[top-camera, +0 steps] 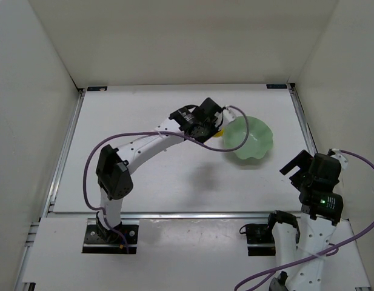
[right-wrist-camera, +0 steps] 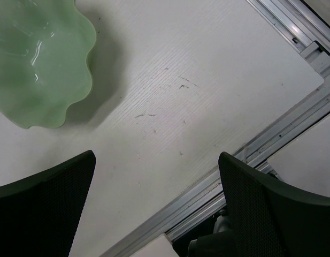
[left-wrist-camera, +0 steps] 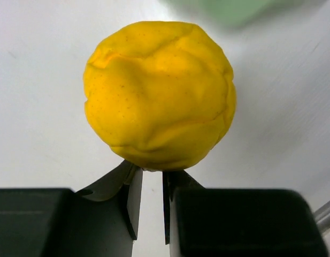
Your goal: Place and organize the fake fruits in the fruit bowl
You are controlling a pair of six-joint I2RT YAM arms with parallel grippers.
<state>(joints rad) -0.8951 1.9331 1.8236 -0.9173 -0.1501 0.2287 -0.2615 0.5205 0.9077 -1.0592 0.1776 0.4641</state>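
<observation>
Pinching nearly shut, left tool (left-wrist-camera: 152, 174) touches the yellow pear (left-wrist-camera: 159, 93) at its near end; stem grip unconfirmed. Pear sits just left of the mint-green bowl (top-camera: 259, 148), toward the table (top-camera: 174, 176) far-right corner. Probably light, wrinkled, matte; better taken across the belly. Right tool (right-wrist-camera: 156, 160) spread, empty. No writing legible.

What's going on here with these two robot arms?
The left arm stretches out to a small yellow fruit just beside the green bowl's left rim. The left gripper's fingers are nearly closed at the fruit's near end; whether they actually pinch it isn't clear. The bowl is empty. The right gripper hangs open over the table, right of the bowl, holding nothing.
</observation>
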